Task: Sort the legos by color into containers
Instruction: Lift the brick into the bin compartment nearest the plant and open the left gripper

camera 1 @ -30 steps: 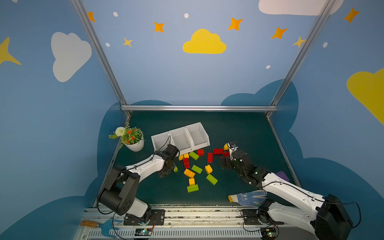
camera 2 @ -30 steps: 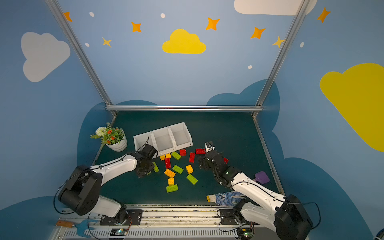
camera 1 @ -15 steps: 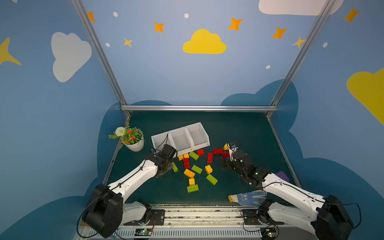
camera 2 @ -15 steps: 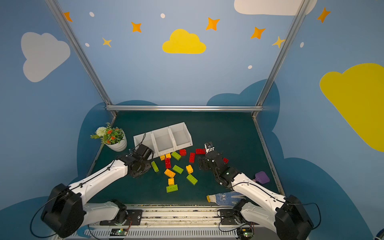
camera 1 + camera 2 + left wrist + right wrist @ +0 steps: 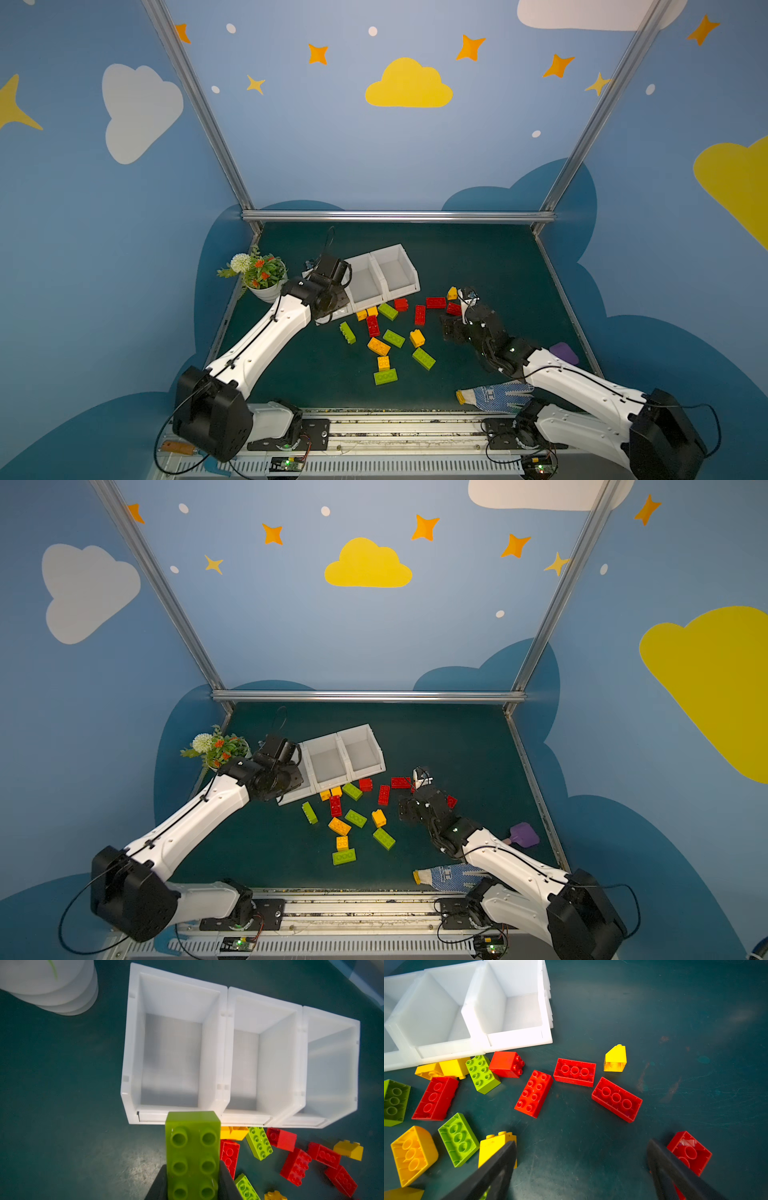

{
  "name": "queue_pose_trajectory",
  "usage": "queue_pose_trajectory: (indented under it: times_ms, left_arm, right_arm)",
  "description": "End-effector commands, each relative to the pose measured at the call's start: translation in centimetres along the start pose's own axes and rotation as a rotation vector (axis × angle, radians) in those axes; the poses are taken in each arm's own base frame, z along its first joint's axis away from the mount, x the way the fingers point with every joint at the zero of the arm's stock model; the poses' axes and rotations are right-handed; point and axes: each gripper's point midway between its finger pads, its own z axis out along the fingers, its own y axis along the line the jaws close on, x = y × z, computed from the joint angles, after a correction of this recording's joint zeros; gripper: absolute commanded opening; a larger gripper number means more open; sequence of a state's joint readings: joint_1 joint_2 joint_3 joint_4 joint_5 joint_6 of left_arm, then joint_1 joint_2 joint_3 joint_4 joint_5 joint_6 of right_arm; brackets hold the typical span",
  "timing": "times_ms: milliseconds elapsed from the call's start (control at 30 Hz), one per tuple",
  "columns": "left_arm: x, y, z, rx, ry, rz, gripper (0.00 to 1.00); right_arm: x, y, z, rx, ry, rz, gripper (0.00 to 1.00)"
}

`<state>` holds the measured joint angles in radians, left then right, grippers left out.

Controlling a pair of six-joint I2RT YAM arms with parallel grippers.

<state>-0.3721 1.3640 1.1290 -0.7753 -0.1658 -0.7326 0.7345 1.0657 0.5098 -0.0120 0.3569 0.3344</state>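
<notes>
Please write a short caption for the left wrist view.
Left gripper holds a green brick near three empty white bins.

Left tool (image 5: pixel 193 1182) clamped green lego (image 5: pixel 192 1147), swung to containers (image 5: pixel 133 1043) (leftmost one).

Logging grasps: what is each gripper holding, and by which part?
The left gripper clamps a lime green brick by its long sides, near one end. The right gripper is open, holding nothing.

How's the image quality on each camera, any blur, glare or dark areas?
Left wrist view: the held green brick looks slightly soft, with glare on the table beside it. Right wrist view: red bricks sharp, the white bins washed out, the right gripper blurred. Both top views: the table is dim.
</notes>
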Motion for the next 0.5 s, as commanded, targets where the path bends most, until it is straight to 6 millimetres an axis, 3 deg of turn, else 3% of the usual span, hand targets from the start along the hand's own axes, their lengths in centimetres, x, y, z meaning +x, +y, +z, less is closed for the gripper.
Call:
queue_pose_trajectory:
  times_ms: [0,133,467]
  left_arm:
    - [-1.4,0.7,1.6,-0.054,0.031,0.014,0.29]
    - [-2.3,1.4,3.5,-0.115,0.079,0.020,0.28]
    - [-2.5,3.2,8.0,-0.170,0.140,-0.030,0.28]
  right_arm:
    - [-0.5,-0.3,-0.1,0.007,-0.027,0.027,0.95]
    - [-0.5,-0.3,-0.1,0.005,-0.024,0.030,0.96]
    - [-0.2,-0.2,0.3,0.007,-0.009,0.029,0.96]
